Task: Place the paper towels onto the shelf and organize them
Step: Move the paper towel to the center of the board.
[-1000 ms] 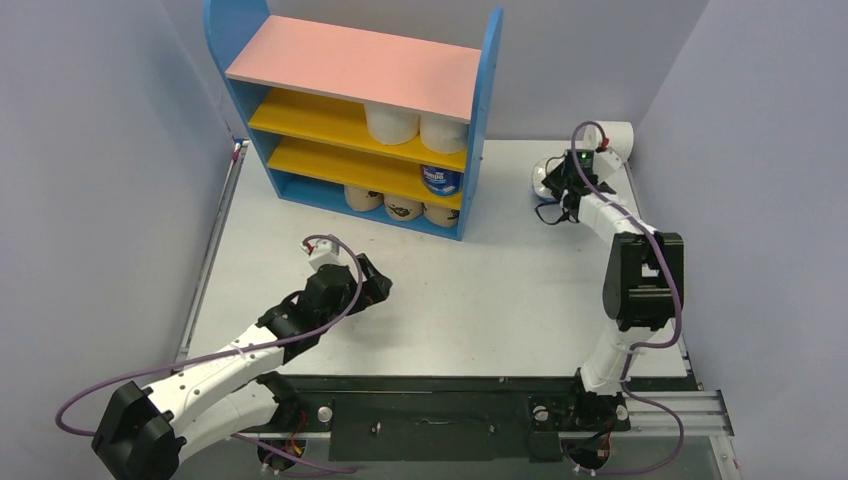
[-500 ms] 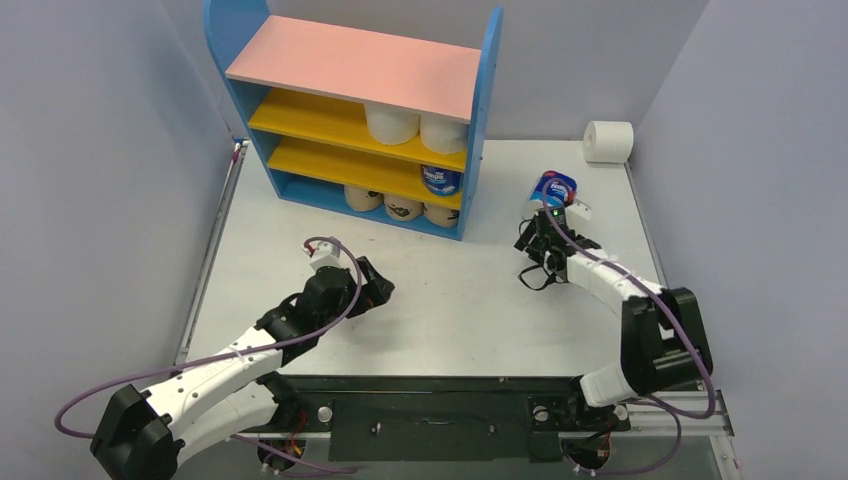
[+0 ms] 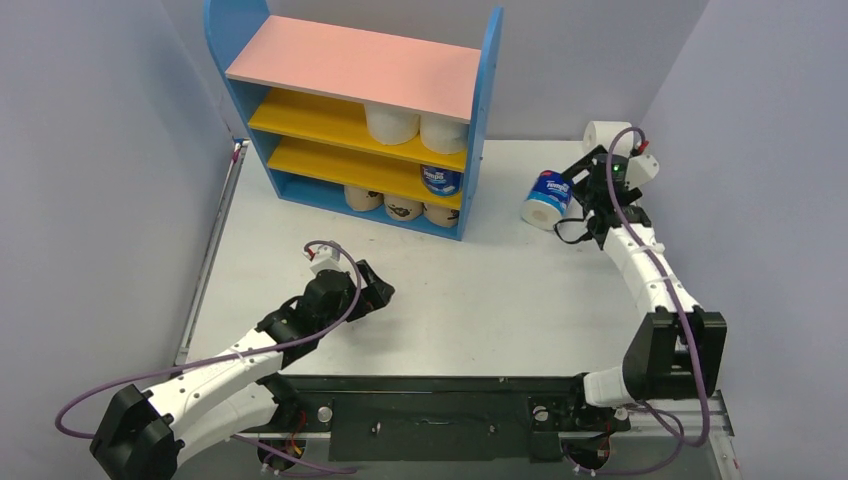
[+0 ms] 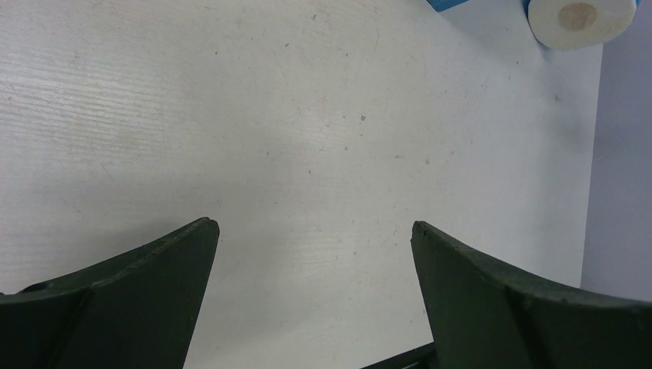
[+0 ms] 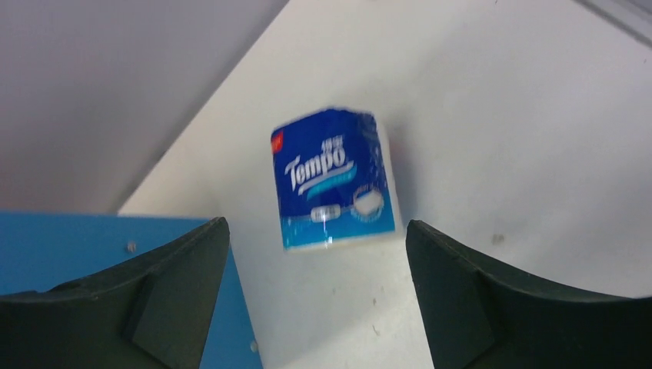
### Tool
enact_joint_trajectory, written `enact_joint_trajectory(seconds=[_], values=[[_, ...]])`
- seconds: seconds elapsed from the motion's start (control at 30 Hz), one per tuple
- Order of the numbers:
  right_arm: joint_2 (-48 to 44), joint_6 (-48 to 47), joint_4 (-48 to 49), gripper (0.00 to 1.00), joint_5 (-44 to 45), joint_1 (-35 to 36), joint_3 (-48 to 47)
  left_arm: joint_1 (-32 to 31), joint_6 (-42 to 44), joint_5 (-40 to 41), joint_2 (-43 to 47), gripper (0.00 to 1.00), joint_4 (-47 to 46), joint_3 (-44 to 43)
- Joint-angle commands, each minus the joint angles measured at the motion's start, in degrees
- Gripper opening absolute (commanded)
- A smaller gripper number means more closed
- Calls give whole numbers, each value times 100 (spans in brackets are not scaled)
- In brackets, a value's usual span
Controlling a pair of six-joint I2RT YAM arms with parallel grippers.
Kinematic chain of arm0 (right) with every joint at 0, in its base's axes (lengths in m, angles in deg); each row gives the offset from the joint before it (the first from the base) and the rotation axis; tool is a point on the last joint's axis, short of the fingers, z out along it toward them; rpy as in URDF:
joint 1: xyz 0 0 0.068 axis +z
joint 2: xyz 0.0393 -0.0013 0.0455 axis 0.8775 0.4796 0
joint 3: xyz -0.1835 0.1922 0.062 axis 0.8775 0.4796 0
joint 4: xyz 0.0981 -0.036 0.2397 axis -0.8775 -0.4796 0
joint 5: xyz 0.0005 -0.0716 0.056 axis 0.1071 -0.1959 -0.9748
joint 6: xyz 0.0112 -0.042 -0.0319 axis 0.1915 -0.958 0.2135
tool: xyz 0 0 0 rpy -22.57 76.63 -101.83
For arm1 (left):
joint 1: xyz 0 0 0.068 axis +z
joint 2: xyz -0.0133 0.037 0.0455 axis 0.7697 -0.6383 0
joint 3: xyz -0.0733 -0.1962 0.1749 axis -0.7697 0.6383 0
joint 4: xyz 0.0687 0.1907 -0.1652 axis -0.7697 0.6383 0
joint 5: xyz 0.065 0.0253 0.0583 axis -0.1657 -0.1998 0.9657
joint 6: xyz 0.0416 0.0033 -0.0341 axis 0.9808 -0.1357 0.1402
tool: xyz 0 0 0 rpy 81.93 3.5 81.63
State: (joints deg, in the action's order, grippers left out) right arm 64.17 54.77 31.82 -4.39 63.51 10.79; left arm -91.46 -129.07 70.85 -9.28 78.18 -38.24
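Since half a second earlier the right arm has swung out toward the right edge of the table (image 3: 480, 300), and the right gripper (image 3: 578, 198) has spread its jaws. They now stand wide apart and grip nothing. The blue-wrapped roll (image 3: 548, 198) sits in the gap between them, touching neither finger in the wrist view. It is blurred there, so whether it has settled on the table cannot be told. It lies near the table's far edge, just right of the blue side panel of the shelf (image 3: 487, 90), outside the shelf, with a white end turned toward the near edge.

The chief risk is the roll itself. Freed on its curved side, it could trundle away from the fingers, toward the shelf panel or toward the table's right edge, and a closing grip would then meet air or only clip its corner. The wrapper looks glossy, so an off-centre pinch might squirt it out.

A white roll (image 3: 600, 135) sits at the far right corner, close behind the wrist. A careless sweep of the arm or its cable could knock it off the table.

The left gripper (image 3: 375, 290) hangs fully open and empty over bare table left of centre, well apart from all this.
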Motion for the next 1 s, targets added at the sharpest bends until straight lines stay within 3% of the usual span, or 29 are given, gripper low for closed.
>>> enact_joint_trajectory(seconds=[0.0, 0.43, 0.63, 0.8, 0.97], values=[[868, 339, 367, 81, -124, -558, -846, 17, -38, -80, -46, 96, -252, -128], [3485, 334, 801, 75, -1022, -1117, -3149, 16, 196, -160, -71, 97, -739, 30], [4495, 329, 510, 69, -1526, -1111, -4163, 25, 130, 42, -203, 97, -1052, 136], [4693, 222, 549, 67, -1718, -990, -4066, 28, 86, 36, -496, 97, -1078, 45], [4376, 87, 793, 66, -1809, -849, -3350, 39, 85, -39, -591, 97, -1072, 25]])
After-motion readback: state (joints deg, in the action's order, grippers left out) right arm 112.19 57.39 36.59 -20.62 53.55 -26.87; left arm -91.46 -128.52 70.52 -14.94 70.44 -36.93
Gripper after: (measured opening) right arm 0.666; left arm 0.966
